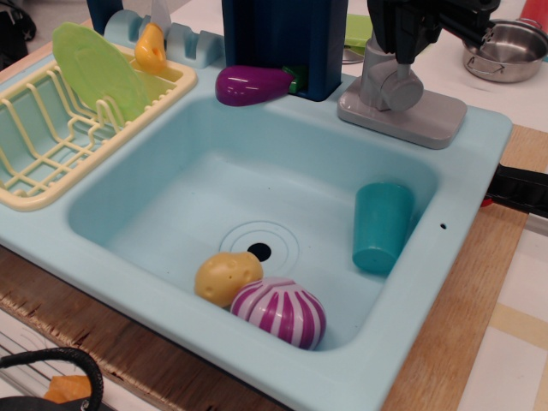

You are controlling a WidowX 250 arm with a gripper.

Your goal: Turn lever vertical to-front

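The lever (378,68) is a slim grey rod standing upright from a stubby grey cylinder (401,88) on a flat grey plate (411,120) at the sink's back right corner. My black gripper (401,38) is at the top of the frame, down over the lever's upper end. One dark finger (409,47) hangs in front of the rod and hides its top. The frame does not show whether the jaws press on the rod.
A tall dark-blue block (287,38) stands just left of the faucet, with a purple eggplant (253,84) at its foot. The light-blue sink (171,197) holds a teal cup (381,224), a potato (227,276) and a purple striped onion (281,310). A yellow dish rack (51,154) is on the left, and a steel pot (505,51) at the back right.
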